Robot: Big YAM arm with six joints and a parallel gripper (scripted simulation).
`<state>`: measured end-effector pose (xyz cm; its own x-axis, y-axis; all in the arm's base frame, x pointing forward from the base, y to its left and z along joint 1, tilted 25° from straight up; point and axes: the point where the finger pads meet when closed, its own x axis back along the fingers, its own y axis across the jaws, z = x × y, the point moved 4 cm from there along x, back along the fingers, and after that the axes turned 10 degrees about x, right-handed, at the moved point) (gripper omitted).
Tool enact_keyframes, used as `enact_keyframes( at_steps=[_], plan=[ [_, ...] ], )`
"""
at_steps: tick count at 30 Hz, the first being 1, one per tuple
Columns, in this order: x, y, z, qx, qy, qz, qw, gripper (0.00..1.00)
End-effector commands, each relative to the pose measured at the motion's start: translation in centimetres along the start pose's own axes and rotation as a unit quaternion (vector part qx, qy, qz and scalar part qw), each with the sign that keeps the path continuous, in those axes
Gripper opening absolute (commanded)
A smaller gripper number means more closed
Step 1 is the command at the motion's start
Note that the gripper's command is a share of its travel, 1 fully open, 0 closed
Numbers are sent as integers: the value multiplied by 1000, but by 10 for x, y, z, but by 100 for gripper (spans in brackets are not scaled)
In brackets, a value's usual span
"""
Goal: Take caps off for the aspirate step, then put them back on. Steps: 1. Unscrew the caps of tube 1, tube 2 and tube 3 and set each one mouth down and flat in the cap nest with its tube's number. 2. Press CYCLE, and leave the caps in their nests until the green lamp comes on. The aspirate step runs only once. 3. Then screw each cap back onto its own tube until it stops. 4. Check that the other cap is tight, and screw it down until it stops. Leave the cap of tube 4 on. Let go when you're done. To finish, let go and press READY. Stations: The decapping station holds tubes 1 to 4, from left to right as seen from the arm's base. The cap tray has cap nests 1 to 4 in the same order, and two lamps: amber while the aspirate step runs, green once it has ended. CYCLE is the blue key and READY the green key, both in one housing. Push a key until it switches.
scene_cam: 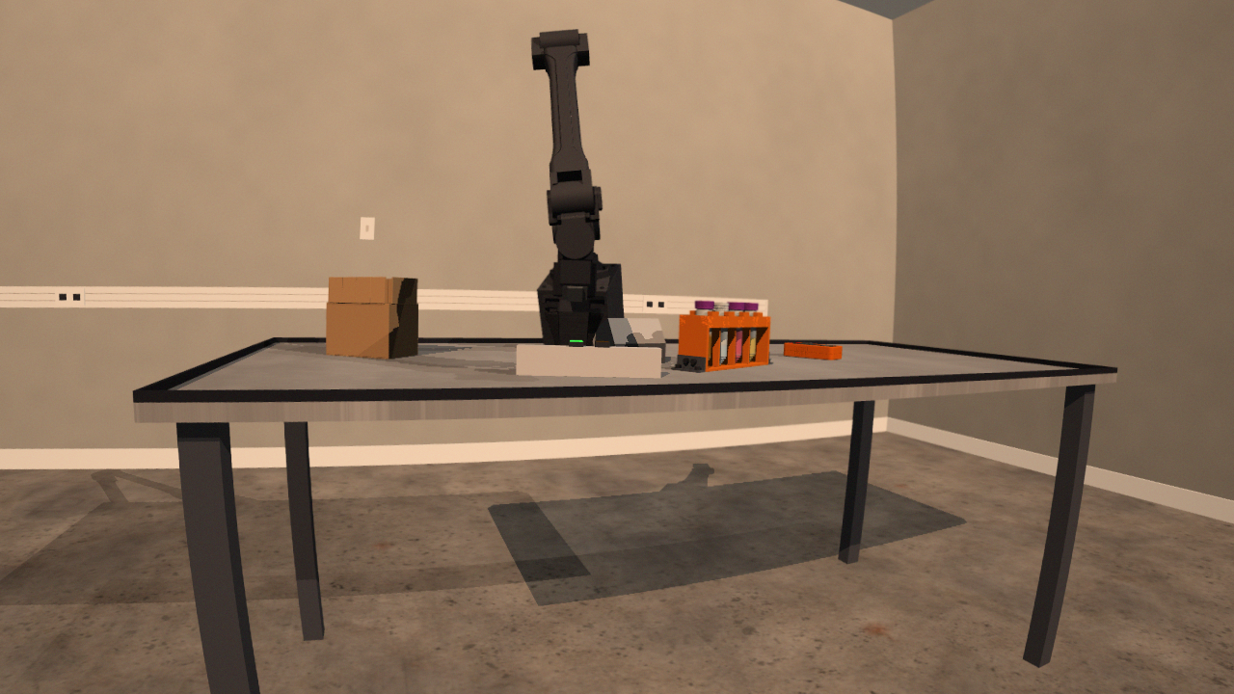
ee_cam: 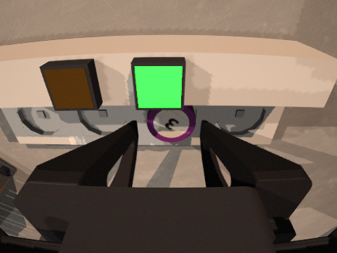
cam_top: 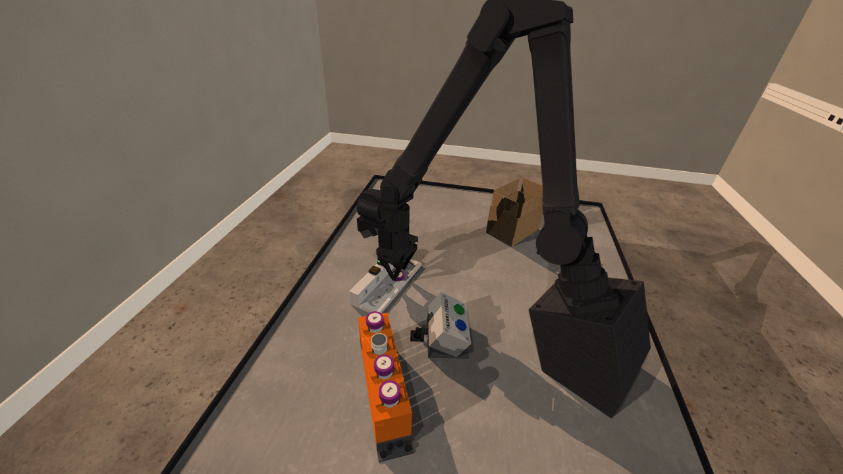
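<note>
Cap 3 (ee_cam: 170, 124) (cam_top: 400, 275), purple with a white top, lies number up in its nest in the white cap tray (ee_cam: 246, 81) (cam_top: 365, 293) (scene_cam: 551, 360). The other three nests are empty. The green lamp (ee_cam: 159, 86) is lit; the amber lamp (ee_cam: 69, 88) is dark. My gripper (ee_cam: 168, 128) (cam_top: 393, 276) is open just above the tray, its fingertips on either side of cap 3. In the orange decapping station (cam_top: 392, 425) (scene_cam: 697, 340), cap 1 (cam_top: 388, 391), cap 2 (cam_top: 383, 366) and cap 4 (cam_top: 374, 320) are on their tubes. Tube 3 (cam_top: 379, 342) is open.
The key housing (cam_top: 440, 332) with the blue CYCLE key (cam_top: 460, 324) and the green READY key (cam_top: 458, 309) stands between station and arm base. A cardboard box (cam_top: 512, 220) (scene_cam: 370, 319) stands beyond. An orange block (scene_cam: 812, 351) lies past the station in the exterior view.
</note>
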<state>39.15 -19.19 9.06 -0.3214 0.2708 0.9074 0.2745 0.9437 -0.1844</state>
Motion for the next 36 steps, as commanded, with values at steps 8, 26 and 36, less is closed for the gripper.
enact_keyframes(
  at_steps=[8,26,36],
  plan=[
    [-4,-8,-10,0,-11,4,1000,47],
    [-14,-7,-2,0,-5,2,1000,47],
    [-15,-7,-1,0,-5,3,1000,47]
  ],
)
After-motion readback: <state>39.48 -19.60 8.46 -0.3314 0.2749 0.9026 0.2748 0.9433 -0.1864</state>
